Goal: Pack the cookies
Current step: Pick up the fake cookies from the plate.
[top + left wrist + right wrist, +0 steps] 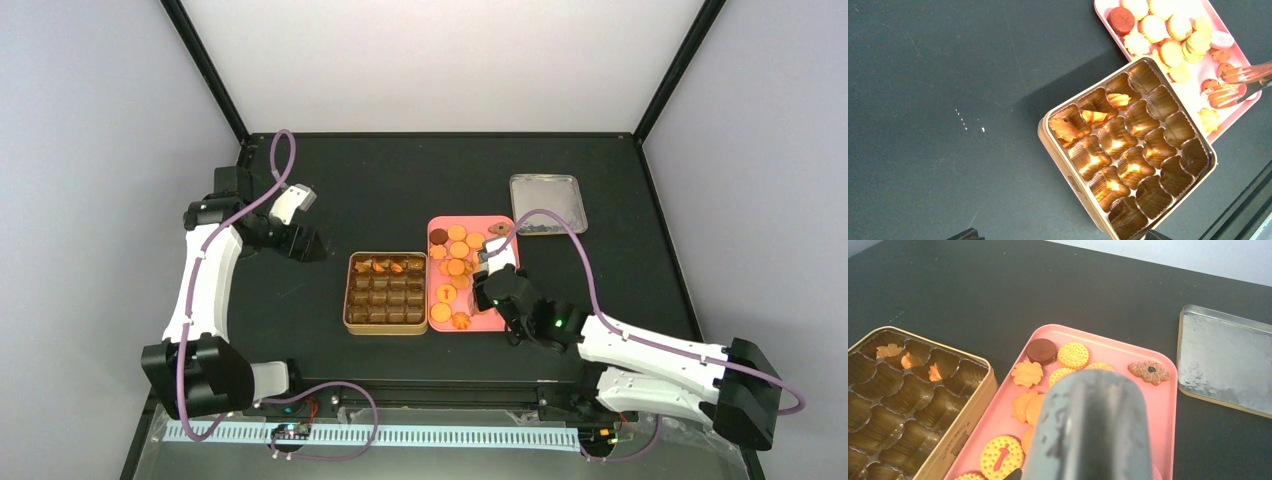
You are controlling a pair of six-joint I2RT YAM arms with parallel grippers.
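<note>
Right gripper (492,280) clamps metal tongs (1093,425) over pink tray (1164,405) of cookies (1072,355); left gripper (305,243) spread wide, empty, by worktop (400,170) left edge; three cookies in tin (965,432).

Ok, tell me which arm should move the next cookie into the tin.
Right. The right claw grips the tongs right over the cookies on the tray, beside the tin. The left claw hangs open and empty on the tin's other side, away from the tray.
</note>
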